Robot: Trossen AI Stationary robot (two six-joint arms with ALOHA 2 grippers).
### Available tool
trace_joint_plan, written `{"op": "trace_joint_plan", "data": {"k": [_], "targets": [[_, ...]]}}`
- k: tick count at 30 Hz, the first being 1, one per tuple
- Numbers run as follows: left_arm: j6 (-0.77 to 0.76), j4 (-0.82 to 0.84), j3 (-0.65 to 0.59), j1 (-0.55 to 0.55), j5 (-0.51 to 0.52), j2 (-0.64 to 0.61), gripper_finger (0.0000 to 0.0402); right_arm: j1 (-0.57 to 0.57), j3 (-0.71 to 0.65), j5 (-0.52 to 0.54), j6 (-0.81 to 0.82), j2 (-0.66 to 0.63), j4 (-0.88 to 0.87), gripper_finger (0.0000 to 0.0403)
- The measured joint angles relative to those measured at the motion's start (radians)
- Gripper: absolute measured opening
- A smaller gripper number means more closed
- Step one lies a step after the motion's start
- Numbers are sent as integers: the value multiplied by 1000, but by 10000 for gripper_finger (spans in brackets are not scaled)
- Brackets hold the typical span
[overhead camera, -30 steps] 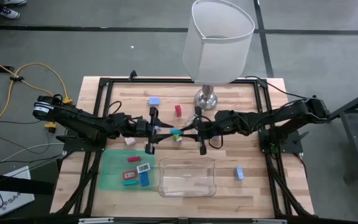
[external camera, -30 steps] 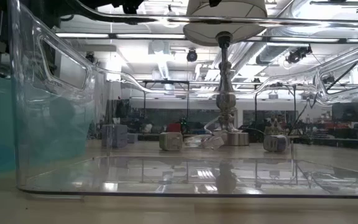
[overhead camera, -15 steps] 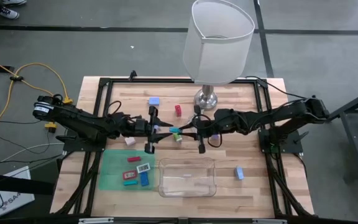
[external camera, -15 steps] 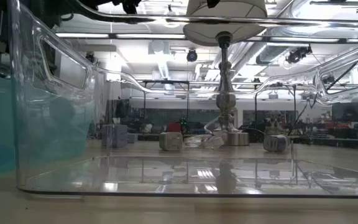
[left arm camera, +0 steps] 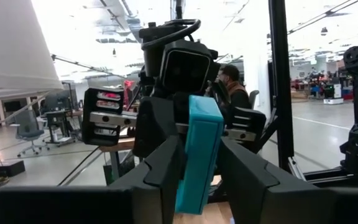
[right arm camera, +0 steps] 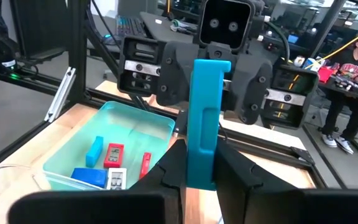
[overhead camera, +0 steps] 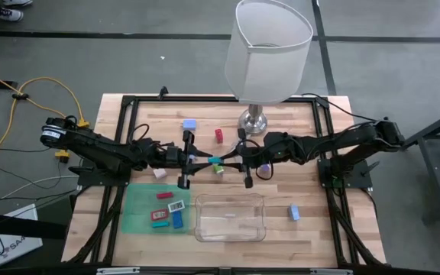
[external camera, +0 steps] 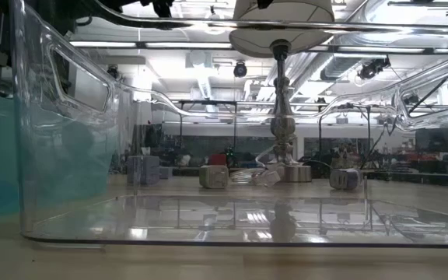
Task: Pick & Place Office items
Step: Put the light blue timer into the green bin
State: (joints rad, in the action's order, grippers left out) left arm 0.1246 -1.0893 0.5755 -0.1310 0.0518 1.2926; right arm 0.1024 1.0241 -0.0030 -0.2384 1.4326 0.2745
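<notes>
A wooden table (overhead camera: 312, 164) is seen from above, under a lamp (overhead camera: 270, 50) at 12 o'clock. At centre, a teal piece (overhead camera: 215, 162) is clamped by the right gripper (overhead camera: 228, 163), the left gripper's fingers still closing on it. Its long axis runs 9 to 3 o'clock, arm to arm. More pieces lie in the green bin (overhead camera: 136, 210) at 7 o'clock.

We see two matte black jointed arms with black cables looping along them. The left gripper (overhead camera: 202, 160) and right gripper (overhead camera: 228, 162) each have broad, wedge-shaped dark fingers (left arm camera: 166, 165). Each wrist carries a boxy black camera housing, flanked by slotted black brackets bearing silver strips.
</notes>
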Motion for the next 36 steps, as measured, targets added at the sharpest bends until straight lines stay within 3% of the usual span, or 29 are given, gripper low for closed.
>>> {"op": "trace_joint_plan", "data": {"k": [10, 21, 36], "targets": [[6, -4, 0, 0, -2, 0, 50, 0, 0, -3, 12, 0, 0, 48], [1, -4, 0, 0, -2, 0, 44, 0, 0, -2, 32, 0, 0, 53], [7, -5, 0, 0, 3, 0, 42, 0, 0, 1, 51, 0, -46, 152]]}}
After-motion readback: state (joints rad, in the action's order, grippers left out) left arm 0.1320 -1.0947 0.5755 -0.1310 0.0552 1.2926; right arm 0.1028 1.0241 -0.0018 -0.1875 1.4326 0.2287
